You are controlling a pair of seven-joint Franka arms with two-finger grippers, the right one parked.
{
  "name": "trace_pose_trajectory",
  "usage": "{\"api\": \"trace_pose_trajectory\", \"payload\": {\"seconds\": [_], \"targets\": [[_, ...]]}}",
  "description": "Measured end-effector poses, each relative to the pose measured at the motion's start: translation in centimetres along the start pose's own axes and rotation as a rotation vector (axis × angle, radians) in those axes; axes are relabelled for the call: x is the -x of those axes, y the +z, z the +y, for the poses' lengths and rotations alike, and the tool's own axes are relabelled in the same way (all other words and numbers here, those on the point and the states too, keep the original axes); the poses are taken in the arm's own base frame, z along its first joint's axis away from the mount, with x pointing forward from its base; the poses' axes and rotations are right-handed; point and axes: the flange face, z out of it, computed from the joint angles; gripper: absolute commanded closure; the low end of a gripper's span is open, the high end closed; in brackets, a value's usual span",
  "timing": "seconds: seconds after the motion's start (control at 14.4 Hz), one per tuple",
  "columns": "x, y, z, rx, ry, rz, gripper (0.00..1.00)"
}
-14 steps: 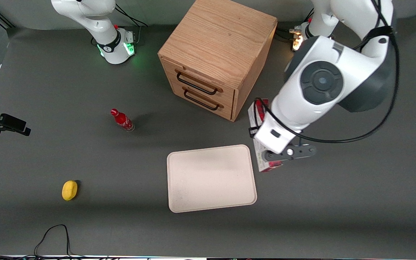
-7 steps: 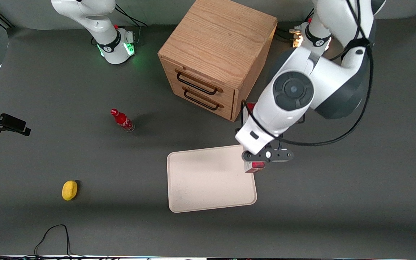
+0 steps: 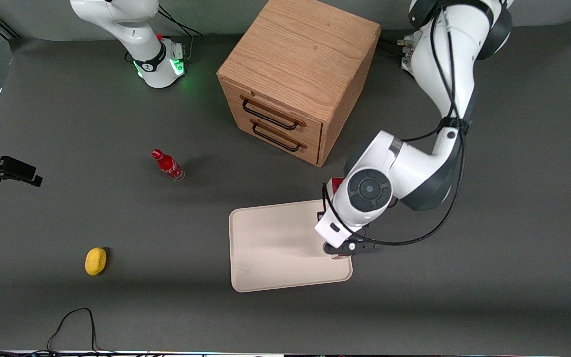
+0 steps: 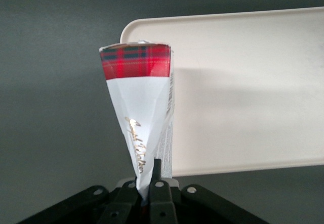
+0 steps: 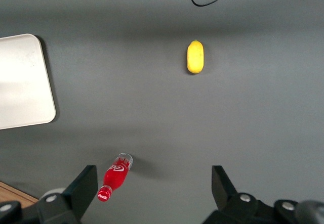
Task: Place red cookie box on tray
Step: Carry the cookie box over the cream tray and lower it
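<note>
Front view: 1 pincer [image 3: 349, 250] pinching 1 red cookie box [image 4: 142, 114] above 1 tray [image 3: 275, 248].

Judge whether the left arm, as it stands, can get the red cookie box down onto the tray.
Probably yes. The tool is shut on the red cookie box above the tray, by its rim toward the working arm's end; the tray surface beneath looks bare.

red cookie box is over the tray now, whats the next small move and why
Probably lower it a little more, then open. The left gripper is shut on the long red-and-white cookie box, which hangs over the edge of the flat cream tray toward the working arm's end; whether it touches the tray cannot be told, so easing inward first may help.
</note>
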Motion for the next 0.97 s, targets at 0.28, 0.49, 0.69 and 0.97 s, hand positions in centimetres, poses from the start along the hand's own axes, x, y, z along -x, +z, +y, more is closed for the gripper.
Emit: {"api": "trace_pose_trajectory", "payload": {"seconds": [0.28,0.49,0.69,0.97], "targets": [[-1.1,5.7,0.0,-0.004,-0.005,0.023,1.0],[-1.7,7.6,-0.7,-0.012,-0.015,0.032,1.0],[-2.0,8.5,-0.7,-0.015,-0.024,0.042,0.9],[-2.0,8.8,-0.7,-0.046,-0.007,0.069,0.0]]}}
